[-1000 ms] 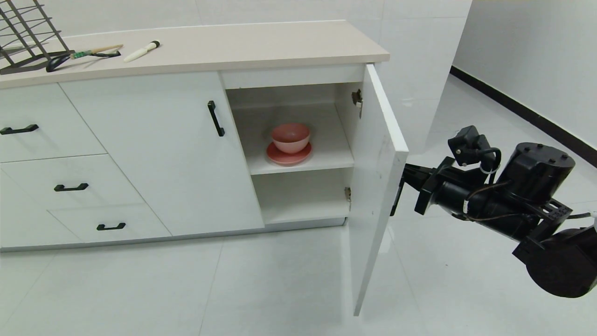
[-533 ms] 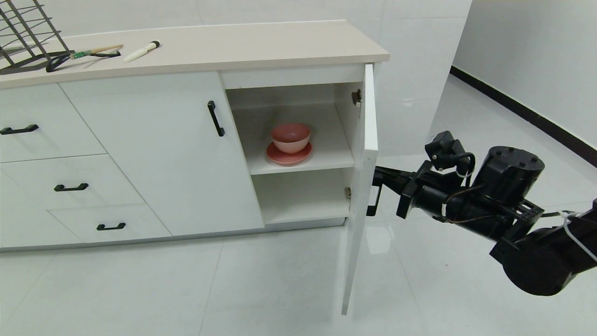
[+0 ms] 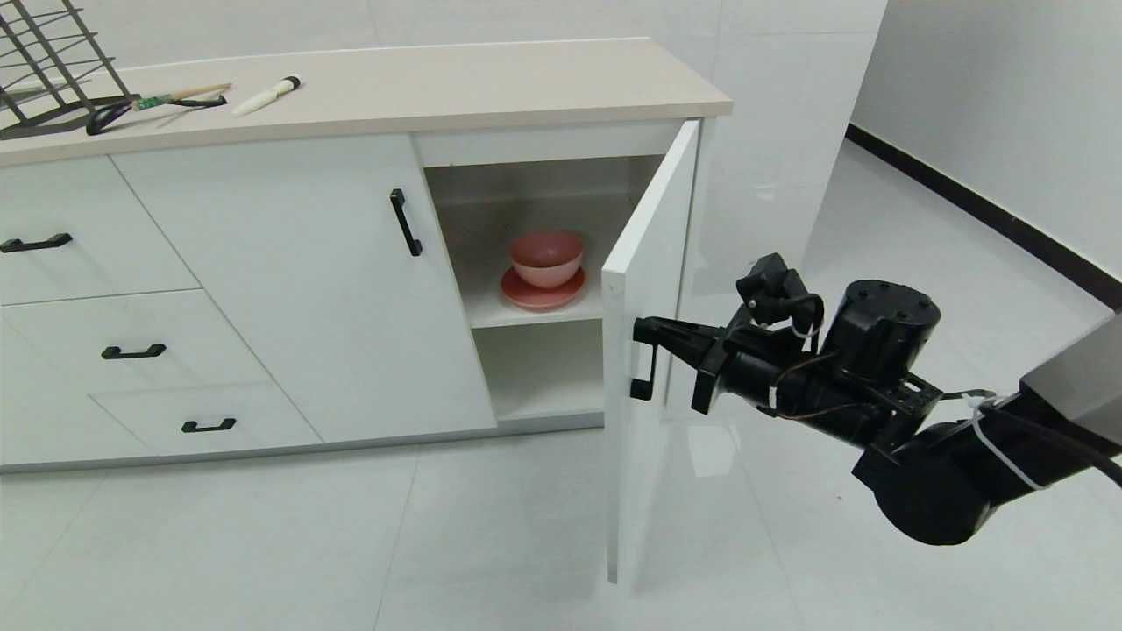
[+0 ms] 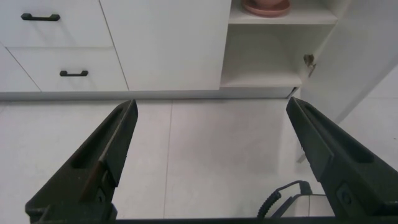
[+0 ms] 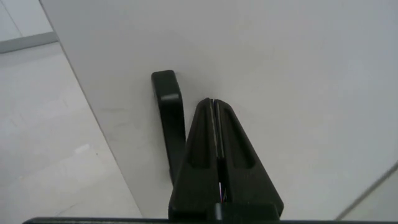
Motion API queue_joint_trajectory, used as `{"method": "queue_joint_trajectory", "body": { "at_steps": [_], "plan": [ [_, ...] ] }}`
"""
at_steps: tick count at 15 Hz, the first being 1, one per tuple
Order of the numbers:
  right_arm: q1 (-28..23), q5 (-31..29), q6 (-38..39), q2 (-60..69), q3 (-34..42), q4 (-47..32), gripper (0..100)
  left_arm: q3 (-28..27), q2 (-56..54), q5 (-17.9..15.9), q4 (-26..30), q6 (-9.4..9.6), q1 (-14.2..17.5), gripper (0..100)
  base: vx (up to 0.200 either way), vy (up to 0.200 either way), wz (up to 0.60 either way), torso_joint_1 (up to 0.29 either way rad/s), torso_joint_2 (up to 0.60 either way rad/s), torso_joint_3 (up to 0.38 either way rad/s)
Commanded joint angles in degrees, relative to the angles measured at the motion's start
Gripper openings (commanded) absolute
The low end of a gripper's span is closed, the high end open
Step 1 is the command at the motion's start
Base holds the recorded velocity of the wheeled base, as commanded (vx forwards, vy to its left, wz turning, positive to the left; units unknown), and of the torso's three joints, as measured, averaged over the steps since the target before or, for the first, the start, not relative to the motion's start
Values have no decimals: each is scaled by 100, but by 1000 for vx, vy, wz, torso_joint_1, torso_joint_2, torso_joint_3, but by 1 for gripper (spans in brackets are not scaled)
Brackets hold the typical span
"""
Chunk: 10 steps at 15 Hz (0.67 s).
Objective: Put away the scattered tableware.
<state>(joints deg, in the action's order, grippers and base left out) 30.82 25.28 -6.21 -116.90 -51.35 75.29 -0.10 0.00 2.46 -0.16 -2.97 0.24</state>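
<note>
A pink bowl (image 3: 546, 257) sits on a pink plate (image 3: 536, 296) on the upper shelf of the white cabinet. The cabinet's right door (image 3: 644, 263) stands about half open, partly hiding the shelf. My right gripper (image 3: 644, 331) is shut, its tip against the door's outer face beside the black handle (image 3: 647, 368). The right wrist view has the shut right gripper (image 5: 213, 102) touching the door (image 5: 280, 62) next to the handle (image 5: 169, 118). My left gripper (image 4: 210, 106) is open and holds nothing, low over the floor facing the cabinet, with the plate (image 4: 266, 7) far ahead.
On the countertop (image 3: 491, 79) lie a white-handled knife (image 3: 266, 95), a utensil (image 3: 153, 102) and a wire rack (image 3: 44, 70). Drawers with black handles (image 3: 133, 352) and a shut left door (image 3: 289, 280) fill the cabinet's left. The tiled floor (image 3: 351, 543) is open.
My right arm has moved left, pushing the door from wide open to about half shut. The bowl and plate have not moved.
</note>
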Motion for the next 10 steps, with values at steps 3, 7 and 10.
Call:
{"method": "queue_joint_trajectory", "body": {
  "at_steps": [3, 7, 10],
  "plan": [
    [276, -6, 93, -914, -1018, 3, 0, 1, 0, 9, -11, -1, 2, 100, 0, 0, 0, 0, 0, 0],
    [768, -23, 172, -1784, -2151, 91, 0, 1, 0, 0, -2, -1, 2, 100, 0, 0, 0, 0, 0, 0],
    [821, -94, 313, -2408, -2969, 144, 0, 1, 0, 0, -2, -1, 2, 100, 0, 0, 0, 0, 0, 0]
  ]
}}
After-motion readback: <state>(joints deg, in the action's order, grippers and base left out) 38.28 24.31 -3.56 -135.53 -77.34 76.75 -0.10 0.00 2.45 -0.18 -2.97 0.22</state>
